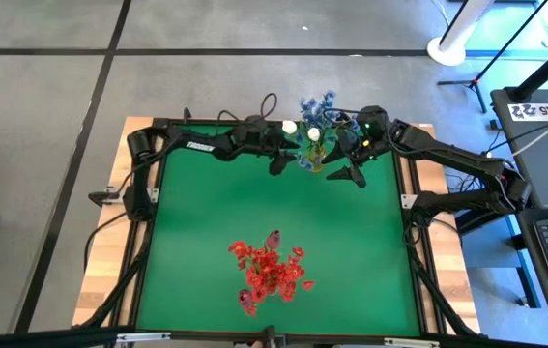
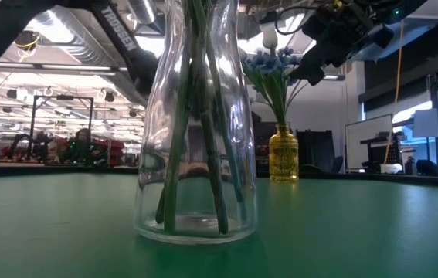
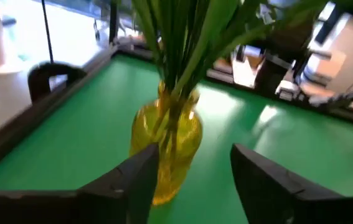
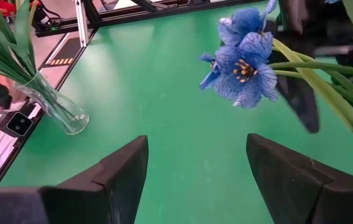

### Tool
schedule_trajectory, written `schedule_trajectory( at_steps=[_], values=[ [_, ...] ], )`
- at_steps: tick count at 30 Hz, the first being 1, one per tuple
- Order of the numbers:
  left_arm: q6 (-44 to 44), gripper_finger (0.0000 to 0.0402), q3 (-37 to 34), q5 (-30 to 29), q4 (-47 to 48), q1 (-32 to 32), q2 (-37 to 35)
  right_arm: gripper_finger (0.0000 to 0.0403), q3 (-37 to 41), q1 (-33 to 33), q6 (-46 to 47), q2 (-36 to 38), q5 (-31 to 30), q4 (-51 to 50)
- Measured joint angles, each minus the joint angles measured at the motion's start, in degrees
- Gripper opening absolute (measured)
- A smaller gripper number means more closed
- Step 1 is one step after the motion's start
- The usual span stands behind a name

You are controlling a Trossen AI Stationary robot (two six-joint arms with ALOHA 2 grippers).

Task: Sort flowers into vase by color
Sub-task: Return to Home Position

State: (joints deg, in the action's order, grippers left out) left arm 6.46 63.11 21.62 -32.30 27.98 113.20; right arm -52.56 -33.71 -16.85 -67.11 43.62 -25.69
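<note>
Blue and white artificial flowers (image 1: 317, 116) stood in a small yellow glass vase (image 3: 167, 140), red flowers (image 1: 269, 271) in a clear glass vase (image 2: 195, 154).
The yellow vase was just ahead of the left gripper (image 3: 193, 155) and beside the right gripper (image 4: 196, 142), both spread empty; the left arm (image 1: 206, 147) read "TROSSEN".

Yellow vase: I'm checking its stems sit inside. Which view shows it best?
Left wrist view: the yellow vase sits close beyond the open left claw, stems entering its neck. Low view shows it whole but distant; high view hides it under blooms; right wrist view misses it.
</note>
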Motion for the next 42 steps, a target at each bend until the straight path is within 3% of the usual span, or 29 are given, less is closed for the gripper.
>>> schedule_trajectory(
  at_steps=[7,11,21,27,32,42],
  values=[
    [-2.13,0.0265,1.03,-4.78,-0.69,-1.77,1.82,0.0271,0.00,0.00,0.08,0.00,0.01,0.23],
    [-2.19,0.0285,1.08,-7.42,-0.60,-3.01,1.83,0.0271,0.00,0.00,0.08,0.00,0.00,0.31],
    [-3.86,0.0285,5.49,-15.13,0.89,-6.56,1.83,0.0271,0.00,0.00,0.10,0.00,0.00,0.31],
    [-6.21,0.0284,12.79,-20.91,10.56,-7.89,2.94,0.0271,0.00,-0.02,0.10,0.00,0.02,0.33],
    [-4.82,0.0284,14.67,-23.03,13.38,-7.69,5.42,0.0271,0.00,0.00,0.12,0.00,0.76,0.32],
    [-0.39,0.0284,14.83,-23.66,10.21,-7.86,7.31,0.0271,0.00,0.00,0.12,0.00,1.05,0.47]
  ],
)
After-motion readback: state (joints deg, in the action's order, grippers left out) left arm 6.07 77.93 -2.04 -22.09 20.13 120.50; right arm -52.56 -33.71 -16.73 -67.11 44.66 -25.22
